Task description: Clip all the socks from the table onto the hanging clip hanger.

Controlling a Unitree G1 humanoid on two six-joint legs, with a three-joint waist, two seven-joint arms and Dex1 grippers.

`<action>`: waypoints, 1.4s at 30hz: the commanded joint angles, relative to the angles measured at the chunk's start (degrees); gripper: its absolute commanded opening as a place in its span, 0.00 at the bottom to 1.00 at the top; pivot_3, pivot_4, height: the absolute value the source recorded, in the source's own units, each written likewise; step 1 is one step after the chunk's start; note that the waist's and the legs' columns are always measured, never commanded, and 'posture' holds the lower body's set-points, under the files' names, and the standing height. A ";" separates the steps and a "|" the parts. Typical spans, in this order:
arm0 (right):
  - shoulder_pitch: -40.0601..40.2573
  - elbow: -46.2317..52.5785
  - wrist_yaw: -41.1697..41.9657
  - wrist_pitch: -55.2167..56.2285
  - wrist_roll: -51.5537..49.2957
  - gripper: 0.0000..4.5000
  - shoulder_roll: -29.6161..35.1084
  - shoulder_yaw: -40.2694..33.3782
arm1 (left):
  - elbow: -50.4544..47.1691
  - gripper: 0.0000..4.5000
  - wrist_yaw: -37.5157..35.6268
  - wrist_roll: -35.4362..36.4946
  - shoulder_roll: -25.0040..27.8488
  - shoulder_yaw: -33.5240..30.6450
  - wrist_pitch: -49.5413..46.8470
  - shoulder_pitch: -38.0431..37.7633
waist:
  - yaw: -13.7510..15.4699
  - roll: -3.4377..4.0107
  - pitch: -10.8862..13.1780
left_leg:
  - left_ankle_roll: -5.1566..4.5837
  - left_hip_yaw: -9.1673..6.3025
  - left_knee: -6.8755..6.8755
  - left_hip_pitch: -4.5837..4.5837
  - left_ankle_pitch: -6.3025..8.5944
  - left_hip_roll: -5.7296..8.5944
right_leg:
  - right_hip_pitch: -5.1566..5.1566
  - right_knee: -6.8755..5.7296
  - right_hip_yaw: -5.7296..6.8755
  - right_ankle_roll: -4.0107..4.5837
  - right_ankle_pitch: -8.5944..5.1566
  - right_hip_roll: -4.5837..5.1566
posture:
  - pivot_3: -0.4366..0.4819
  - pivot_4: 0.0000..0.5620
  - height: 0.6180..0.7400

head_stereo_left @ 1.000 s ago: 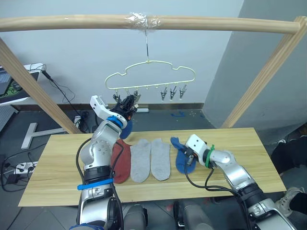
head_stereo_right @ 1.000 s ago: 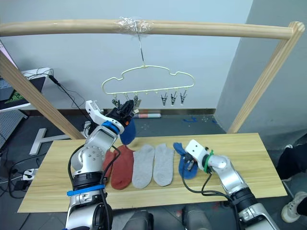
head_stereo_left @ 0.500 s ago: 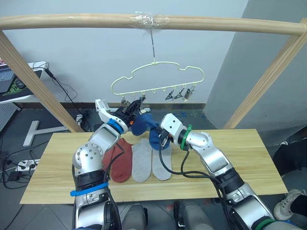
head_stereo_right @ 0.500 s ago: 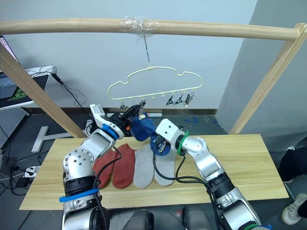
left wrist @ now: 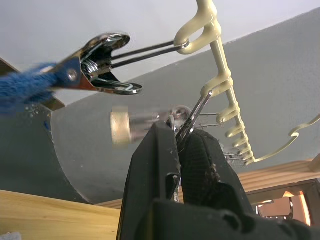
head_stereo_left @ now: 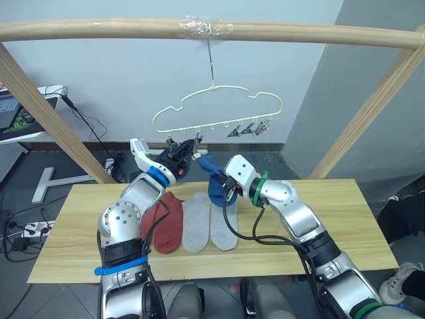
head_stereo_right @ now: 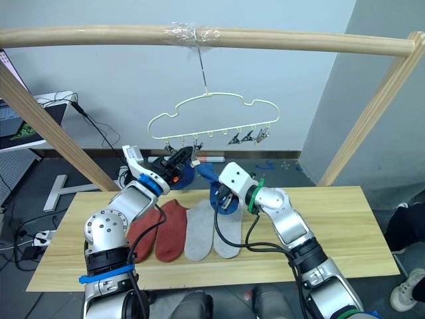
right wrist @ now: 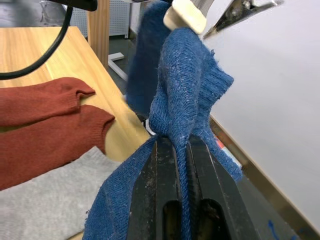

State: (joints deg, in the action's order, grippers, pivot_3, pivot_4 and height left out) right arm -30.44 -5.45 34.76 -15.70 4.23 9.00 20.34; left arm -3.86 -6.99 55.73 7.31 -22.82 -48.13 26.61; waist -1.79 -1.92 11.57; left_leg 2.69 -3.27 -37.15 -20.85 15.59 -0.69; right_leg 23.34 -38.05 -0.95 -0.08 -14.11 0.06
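The pale clip hanger (head_stereo_left: 216, 90) hangs from the pole. My left gripper (head_stereo_left: 188, 147) is raised to its left clips and is shut on one metal clip (left wrist: 187, 117). The neighbouring clip (left wrist: 100, 65) holds a blue sock (left wrist: 25, 87). My right gripper (head_stereo_left: 224, 191) is shut on a second blue sock (head_stereo_left: 214, 179), held up just under the clips, with its top edge touching a clip (right wrist: 185, 15). On the table (head_stereo_left: 345, 219) lie two rust-red socks (head_stereo_left: 166, 216) and two light grey socks (head_stereo_left: 209, 222), side by side.
A round wooden pole frame (head_stereo_left: 99, 30) spans the top, with slanted legs at both table ends. Three free clips (head_stereo_left: 249, 129) hang at the hanger's right. A black cable (head_stereo_left: 265, 239) loops over the table by my right arm.
My right gripper took the blue sock up from the table to the hanger's left clips, then nudged it higher. My left gripper stays at the clips.
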 commanded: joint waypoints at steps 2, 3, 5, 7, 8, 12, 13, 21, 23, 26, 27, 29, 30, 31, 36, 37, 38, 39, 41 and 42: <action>-1.80 2.30 -0.16 0.21 -0.72 0.00 -1.03 -0.54 | -0.29 0.05 -0.70 0.64 0.15 0.67 0.57 0.54 | 0.00 0.00 0.00 | 0.00 0.00 0.00 0.00 0.00 0.00 | 0.00 0.00 0.01 0.00 0.00 0.00 | 0.47 0.28 1.00; -1.95 2.00 -0.19 0.26 -0.69 0.00 -1.22 -0.51 | -0.20 0.05 -0.80 0.66 0.19 0.69 0.59 0.65 | 0.00 0.00 0.00 | 0.00 0.00 0.00 0.00 0.00 0.00 | 0.00 0.00 0.00 0.00 0.00 0.00 | 0.47 0.27 1.00; -2.07 1.71 -0.22 0.29 -0.65 0.00 -1.42 -0.48 | -0.15 0.05 -0.90 0.66 0.24 0.71 0.62 0.73 | 0.00 0.00 0.00 | 0.00 0.01 0.00 0.00 0.00 0.00 | 0.00 0.01 0.00 0.00 0.00 0.00 | 0.47 0.27 1.00; -2.19 1.28 -0.28 0.36 -0.58 0.00 -1.59 -0.51 | 0.00 0.05 -0.82 0.63 0.17 0.67 0.69 0.87 | 0.01 0.00 0.00 | 0.00 0.00 0.00 -0.01 0.00 0.00 | 0.00 0.01 0.00 0.01 0.00 0.00 | 0.47 0.27 1.00; -2.44 0.84 -0.40 0.47 -0.55 0.00 -1.85 -0.52 | -0.09 0.05 -0.86 0.61 0.08 0.78 0.69 0.79 | 0.01 0.00 0.00 | 0.00 0.00 0.00 -0.02 0.00 0.00 | 0.00 0.02 0.00 0.00 0.00 0.00 | 0.47 0.27 1.00; -3.93 -0.49 -0.89 0.63 -0.61 0.00 -2.62 -0.90 | -0.67 0.05 -1.04 0.85 -0.05 1.04 0.56 0.44 | 0.00 0.00 0.00 | 0.00 0.01 0.00 -0.02 0.00 0.00 | 0.01 0.01 0.00 0.01 0.00 0.00 | 0.47 0.27 1.00; -4.30 -0.83 -1.08 0.67 -0.58 0.00 -2.73 -1.04 | -0.70 0.05 -1.15 0.70 0.10 1.07 0.71 0.35 | 0.00 0.00 0.00 | 0.00 0.00 0.00 -0.02 0.00 0.00 | 0.02 0.01 0.00 0.01 0.00 0.00 | 0.47 0.27 1.00; -4.58 -1.83 -1.01 0.89 -1.01 0.00 -2.60 -1.55 | -1.65 0.34 -2.73 -0.33 1.38 1.63 2.24 -0.45 | 0.05 0.00 0.00 | 0.01 0.00 0.01 -0.06 0.00 0.01 | 0.03 0.05 0.00 0.01 0.01 0.01 | 0.48 0.27 1.00; -4.42 -1.86 -0.89 0.84 -1.14 0.00 -2.67 -1.55 | -2.07 0.49 -2.65 0.36 1.55 1.29 1.92 -0.77 | 0.05 0.00 0.00 | 0.01 -0.01 0.02 -0.06 0.00 0.01 | 0.03 0.05 0.01 0.02 0.01 0.01 | 0.49 0.27 1.00; -4.48 -2.11 -0.87 0.84 -1.52 0.00 -2.78 -1.57 | -2.74 0.70 -2.79 0.99 1.97 1.17 1.58 -1.29 | 0.05 0.00 0.00 | 0.01 -0.01 0.04 -0.06 0.00 0.00 | 0.06 0.04 0.01 0.02 0.01 0.01 | 0.49 0.27 1.00; -4.60 -2.34 -0.90 0.89 -1.62 0.00 -2.82 -1.58 | -2.71 0.76 -2.88 1.04 2.11 1.19 1.57 -1.30 | 0.08 0.00 0.00 | 0.00 -0.01 0.04 -0.06 0.00 0.00 | 0.06 0.03 0.02 0.02 0.01 0.01 | 0.50 0.27 1.00; -4.60 -2.65 -0.92 0.63 -2.20 0.00 -3.28 -1.78 | -4.12 0.92 -3.14 1.57 2.94 1.10 0.81 -2.39 | 0.07 0.00 0.00 | 0.01 -0.01 0.04 -0.07 0.00 0.00 | 0.06 0.04 0.02 0.02 0.01 0.01 | 0.50 0.27 1.00; -4.38 -2.76 -0.55 -0.27 -3.50 0.00 -3.99 -2.35 | -5.24 0.98 -3.30 1.63 3.81 1.09 0.15 -3.69 | -0.04 0.00 0.00 | 0.00 0.00 0.04 -0.07 0.00 0.00 | 0.06 0.04 0.00 0.02 0.01 0.01 | 0.50 0.27 1.00; -4.21 -2.81 -0.26 -0.94 -4.44 0.00 -4.50 -2.77 | -6.03 1.00 -3.35 1.73 4.47 1.14 -0.27 -4.64 | -0.11 0.00 0.00 | 0.00 0.03 0.06 -0.06 0.00 -0.01 | 0.08 0.03 -0.03 0.02 0.01 0.01 | 0.50 0.27 1.00; -3.07 -2.27 1.14 -5.74 -9.25 0.33 -6.64 -4.78 | -8.84 1.00 -3.83 4.33 7.26 0.50 -2.18 -7.96 | 0.16 0.00 0.00 | 0.01 -0.05 0.11 -0.08 0.00 -0.05 | 0.14 0.01 0.04 0.03 0.01 0.00 | 0.51 0.27 1.00; -2.90 -2.07 1.23 -6.64 -9.90 0.41 -6.78 -4.91 | -8.84 1.00 -3.97 3.58 8.02 0.84 -1.91 -8.22 | 0.24 -0.01 0.00 | 0.00 -0.04 0.10 -0.09 0.00 -0.04 | 0.14 0.01 0.03 0.03 0.01 0.01 | 0.51 0.27 1.00; -2.82 -1.91 1.30 -7.21 -10.34 0.49 -6.77 -4.91 | -8.78 1.00 -4.07 3.01 8.55 1.15 -1.66 -8.36 | 0.31 -0.01 -0.01 | 0.00 -0.05 0.09 -0.10 0.00 -0.02 | 0.13 0.02 0.03 0.03 0.01 0.02 | 0.51 0.27 1.00; -2.60 -1.54 1.52 -7.47 -10.49 0.57 -6.60 -4.69 | -8.70 1.00 -4.47 1.76 9.10 1.84 -0.98 -8.65 | 0.33 -0.01 0.00 | 0.00 -0.04 0.08 -0.10 0.00 -0.01 | 0.13 0.02 0.03 0.03 0.01 0.02 | 0.51 0.27 1.00; -2.29 -1.06 1.68 -7.53 -10.42 0.75 -6.08 -4.27 | -8.95 1.00 -6.29 -1.62 10.36 4.22 0.98 -9.14 | 0.35 -0.01 -0.01 | 0.00 -0.02 0.08 -0.10 0.00 0.03 | 0.12 0.03 0.01 0.02 0.01 0.04 | 0.51 0.27 1.00; -2.23 -1.01 1.77 -7.54 -10.47 0.83 -5.88 -4.22 | -9.06 1.00 -6.97 -2.75 10.71 5.16 1.72 -9.21 | 0.35 -0.01 -0.01 | 0.00 -0.01 0.08 -0.10 0.00 0.05 | 0.12 0.03 0.01 0.02 0.01 0.05 | 0.51 0.27 1.00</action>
State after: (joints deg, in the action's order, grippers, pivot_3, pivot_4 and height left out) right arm -32.47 -9.24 36.13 -23.28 -5.66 3.10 16.63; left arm -10.69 -12.19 54.61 17.66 -19.19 -48.06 17.48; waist -1.44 -1.93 11.56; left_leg 2.69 -3.27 -37.07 -20.96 15.59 -0.64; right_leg 23.46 -38.01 -0.95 -0.06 -14.10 0.10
